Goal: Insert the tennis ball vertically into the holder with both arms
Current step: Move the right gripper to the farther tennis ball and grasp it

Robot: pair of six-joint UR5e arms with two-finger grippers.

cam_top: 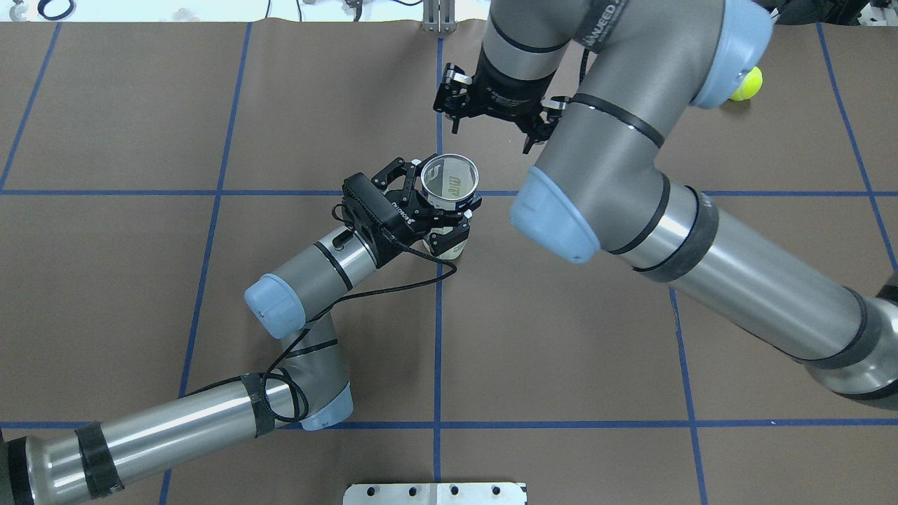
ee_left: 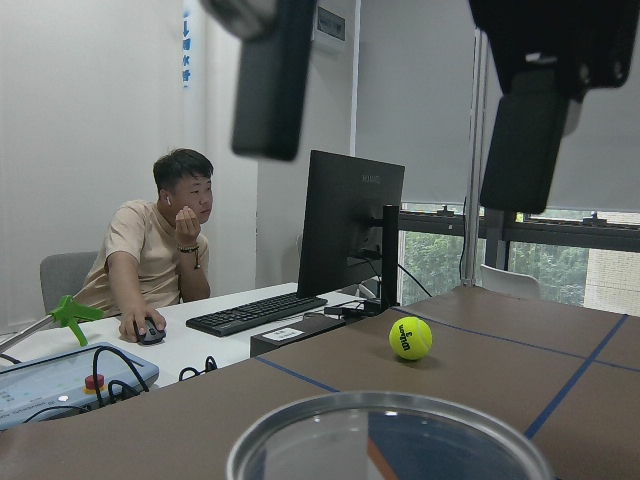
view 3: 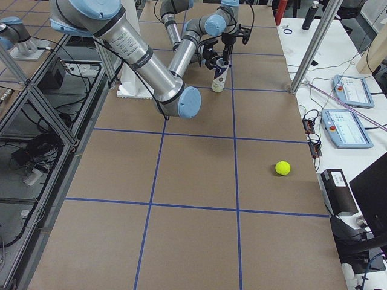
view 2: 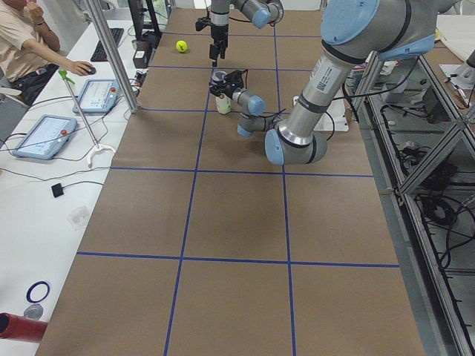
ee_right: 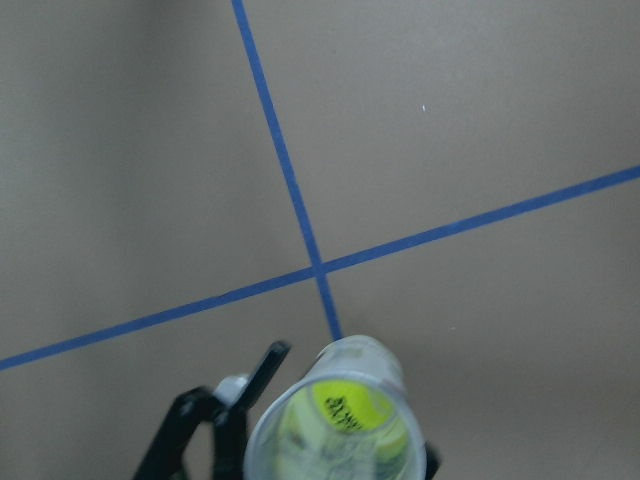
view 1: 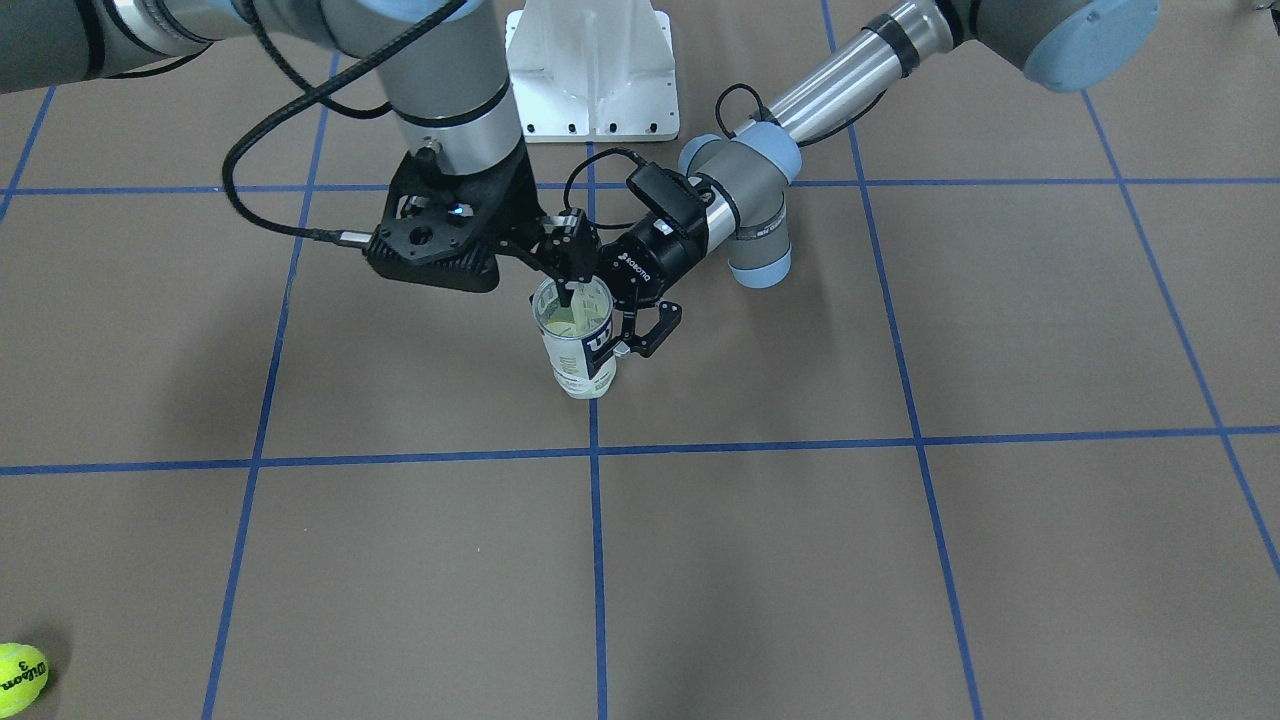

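Observation:
The holder (view 1: 578,345), a clear can with a white and navy label, stands upright near the table's middle; it also shows in the overhead view (cam_top: 450,181). A yellow-green tennis ball (ee_right: 345,405) lies inside it. My left gripper (view 1: 625,335) reaches in level from the side, its fingers (ee_right: 258,372) open around the can's body below the rim (ee_left: 390,440). My right gripper (view 1: 567,288) points straight down just over the can's mouth, empty, and its fingers look spread in the overhead view.
A second tennis ball (view 1: 22,672) lies far off near the table's operator-side edge, also seen overhead (cam_top: 746,84). The white pedestal (view 1: 590,70) stands at the robot's base. An operator (view 2: 30,37) sits at a side desk with tablets.

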